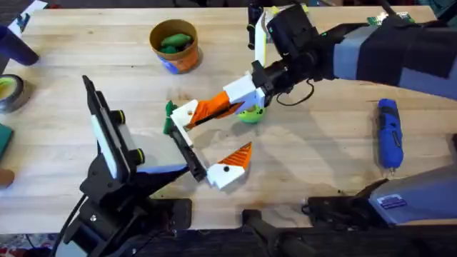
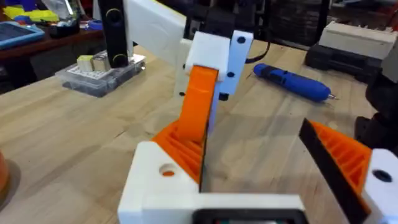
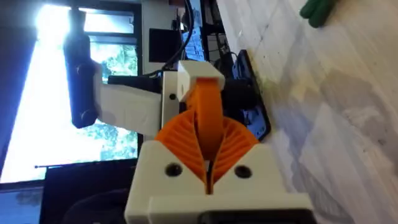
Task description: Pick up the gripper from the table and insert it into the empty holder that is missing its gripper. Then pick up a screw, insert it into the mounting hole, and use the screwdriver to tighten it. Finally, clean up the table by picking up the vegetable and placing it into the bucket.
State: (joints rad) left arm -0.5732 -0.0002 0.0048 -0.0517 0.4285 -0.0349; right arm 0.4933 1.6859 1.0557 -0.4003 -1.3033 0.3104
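The gripper (image 1: 187, 114), a white finger piece with an orange ribbed pad, sits at the upper end of the black holder rail (image 1: 184, 148) on my left arm. My right gripper (image 1: 218, 107) is shut on its orange pad; the same grip shows in the right wrist view (image 3: 208, 146) and the left wrist view (image 2: 200, 112). My left gripper (image 1: 218, 139) stands open, its other finger (image 1: 230, 170) far apart. The blue screwdriver (image 1: 388, 133) (image 2: 291, 81) lies on the table (image 1: 307, 157) at the right. A dark green vegetable (image 1: 168, 119) (image 3: 318, 10) lies partly hidden beside the rail. The bucket (image 1: 176, 56) holds something green.
A lime green ring disc (image 1: 250, 115) lies under the right gripper. A tape roll (image 1: 10, 91) sits at the left edge and a dark blue object (image 1: 18, 46) at the far left. A clear box of small parts (image 2: 99, 76) stands behind.
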